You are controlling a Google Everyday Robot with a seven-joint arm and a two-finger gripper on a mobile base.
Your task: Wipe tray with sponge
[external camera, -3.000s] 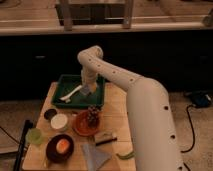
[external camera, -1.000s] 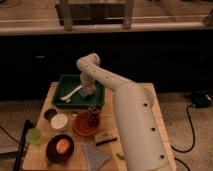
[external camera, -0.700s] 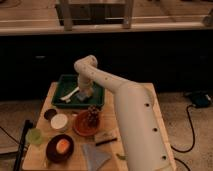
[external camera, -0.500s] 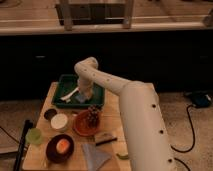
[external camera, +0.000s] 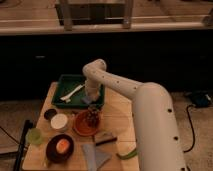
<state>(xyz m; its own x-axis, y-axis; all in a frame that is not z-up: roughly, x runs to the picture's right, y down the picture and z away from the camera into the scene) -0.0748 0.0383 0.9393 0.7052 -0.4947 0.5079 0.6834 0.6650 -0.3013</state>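
Note:
The dark green tray (external camera: 63, 82) sits at the back left of the wooden table. A white utensil (external camera: 71, 93) lies in it. My gripper (external camera: 91, 98) points down into the tray's front right part, low over its floor. A small blue-grey sponge (external camera: 86, 101) shows at the gripper's tip, against the tray floor near the front rim. The white arm arches over from the right and hides the tray's back right corner.
In front of the tray stand an orange plate (external camera: 82, 128) with a dark object (external camera: 92, 115), a white bowl (external camera: 59, 121), a small dark cup (external camera: 49, 113), a green cup (external camera: 34, 136), a dark bowl with an orange fruit (external camera: 60, 147), a grey-blue cloth (external camera: 95, 156) and a tan block (external camera: 105, 137).
The gripper came down into the tray, moving only a little sideways. Nothing else moved.

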